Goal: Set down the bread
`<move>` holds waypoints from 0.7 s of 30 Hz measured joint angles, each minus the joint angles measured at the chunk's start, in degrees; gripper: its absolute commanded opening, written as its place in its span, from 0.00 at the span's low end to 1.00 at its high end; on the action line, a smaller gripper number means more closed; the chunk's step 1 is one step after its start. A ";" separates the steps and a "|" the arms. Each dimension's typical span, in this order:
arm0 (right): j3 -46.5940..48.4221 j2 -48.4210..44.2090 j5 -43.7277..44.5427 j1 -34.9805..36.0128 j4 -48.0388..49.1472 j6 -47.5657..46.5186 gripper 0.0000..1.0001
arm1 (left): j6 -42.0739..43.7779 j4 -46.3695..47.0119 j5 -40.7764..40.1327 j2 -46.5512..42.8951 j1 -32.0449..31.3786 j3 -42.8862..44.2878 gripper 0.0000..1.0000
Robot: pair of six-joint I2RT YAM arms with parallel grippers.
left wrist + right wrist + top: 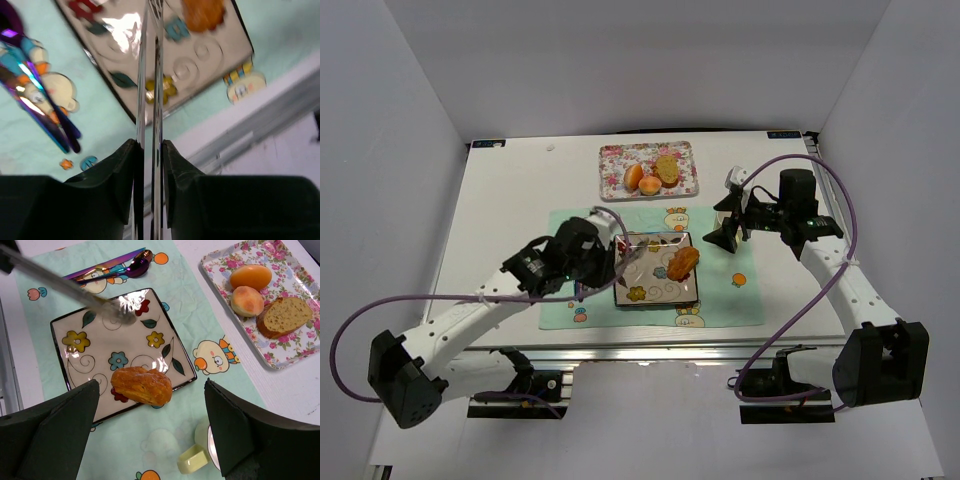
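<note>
Left claw clamped on metal tongs, tips over plate near surface's front edge. Bread lies at plate's right edge. Looks light, flaky, crushable: pinch mid-body, gently. Right claw agape, empty. Tray at far edge.

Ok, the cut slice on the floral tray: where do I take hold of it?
Grip the slice across its narrow width, crust to crust, coming straight down. It lies cut face up, and a bun crowds one end, so the long sides are freer; the tray rim likely blocks a low approach.
</note>
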 measured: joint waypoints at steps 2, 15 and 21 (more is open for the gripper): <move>0.00 0.00 -0.11 0.00 0.00 0.00 0.89 | -1.20 1.11 0.22 0.50 4.52 1.44 0.32; -0.02 -0.20 -0.79 -0.26 0.76 0.11 0.89 | -10.34 16.44 6.01 26.62 23.43 17.07 0.24; -0.20 -0.83 -0.90 -0.26 1.44 0.28 0.89 | -6.08 15.54 5.51 35.15 23.52 27.54 0.32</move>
